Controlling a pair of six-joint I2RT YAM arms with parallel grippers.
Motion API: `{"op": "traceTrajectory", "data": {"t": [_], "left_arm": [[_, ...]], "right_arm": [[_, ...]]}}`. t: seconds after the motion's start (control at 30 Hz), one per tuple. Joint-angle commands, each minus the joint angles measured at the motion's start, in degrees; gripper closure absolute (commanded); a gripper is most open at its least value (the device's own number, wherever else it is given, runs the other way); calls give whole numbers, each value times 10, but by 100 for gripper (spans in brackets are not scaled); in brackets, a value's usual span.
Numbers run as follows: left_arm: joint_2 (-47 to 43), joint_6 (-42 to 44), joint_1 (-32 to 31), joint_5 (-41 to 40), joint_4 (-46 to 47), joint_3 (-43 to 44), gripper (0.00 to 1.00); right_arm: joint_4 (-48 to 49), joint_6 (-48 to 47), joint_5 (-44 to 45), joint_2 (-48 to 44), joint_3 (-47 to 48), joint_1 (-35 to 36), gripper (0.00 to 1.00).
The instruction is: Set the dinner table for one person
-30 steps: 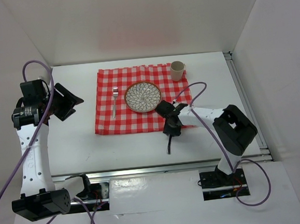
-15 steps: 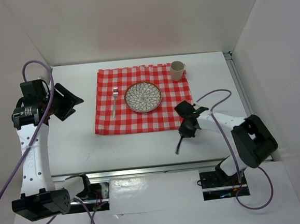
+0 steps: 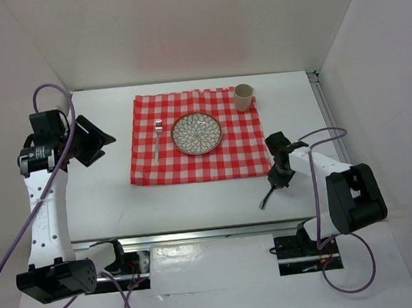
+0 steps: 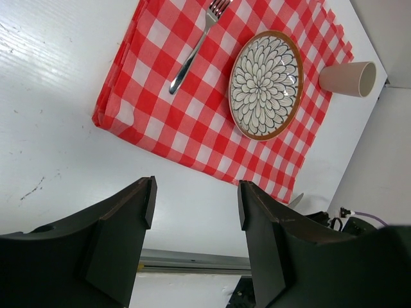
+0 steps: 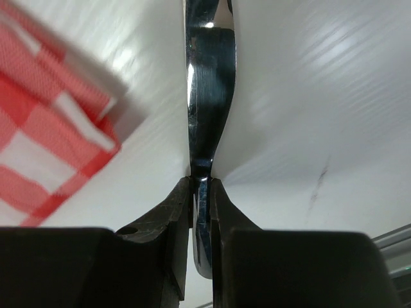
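Top external view: over the last second the right end effector (image 3: pixel 278 177) has swung from beside the plate out past the right edge of the red-and-white checked cloth (image 3: pixel 191 151). It now sits low over the large matte white rectangular table (image 3: pixel 109 197), which spans the workspace beneath everything. It stays clamped on a slim shiny metal utensil (image 3: pixel 266 198); the right wrist view shows the fingers (image 5: pixel 173 212) pinched on its shaft, knife or spoon unclear. Round petal-patterned plate (image 3: pixel 196 133), silver fork (image 3: pixel 156 140) left of it, beige cup (image 3: pixel 243 97) at the cloth's far right corner: all unmoved. Left end effector (image 4: pixel 196 192) apart, empty, parked at left. Judgement: the utensil is now farther from its likely spot right of the plate, so placing remains undone.
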Motion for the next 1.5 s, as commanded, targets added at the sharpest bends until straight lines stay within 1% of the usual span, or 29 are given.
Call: {"op": "traceTrajectory", "data": {"t": [0.0, 0.07, 0.17, 0.2, 0.37, 0.47, 0.53, 0.63, 0.83, 0.87, 0.93, 1.0, 1.13, 1.2, 1.4, 1.47], "left_arm": [[2, 15, -1, 10, 18, 3, 30], [2, 15, -1, 10, 18, 3, 30], [2, 15, -1, 10, 18, 9, 30], [2, 15, -1, 10, 13, 15, 30], [7, 15, -1, 10, 13, 15, 30], [7, 15, -1, 15, 18, 15, 30], [12, 15, -1, 15, 18, 15, 30], [12, 15, -1, 15, 18, 15, 30], [12, 15, -1, 5, 24, 4, 30], [12, 15, -1, 5, 24, 4, 30], [12, 15, -1, -1, 24, 4, 30], [12, 15, -1, -2, 24, 4, 30], [12, 15, -1, -13, 24, 10, 30], [12, 10, -1, -13, 18, 10, 30], [12, 10, -1, -18, 18, 10, 30], [12, 10, -1, -18, 18, 10, 30]], "right_arm": [[-17, -27, 28, 10, 35, -36, 91], [1, -41, 28, 15, 42, -47, 91], [-5, -59, 48, 8, 73, -47, 91], [-5, -70, 54, 8, 73, -47, 92], [-10, -95, 54, -12, 110, -53, 92], [-10, -125, 60, -12, 135, -40, 92], [-3, -173, 42, -7, 162, -33, 92], [17, -247, -5, 28, 197, -20, 92], [21, -335, -44, 156, 345, 18, 92], [15, -342, -51, 192, 361, 19, 92], [15, -356, -57, 227, 404, 25, 92], [15, -362, -57, 269, 426, 33, 92], [20, -375, -84, 324, 474, 27, 92], [14, -375, -84, 351, 487, 27, 92], [25, -380, -78, 378, 498, 27, 92], [25, -385, -78, 387, 515, 27, 92]]}}
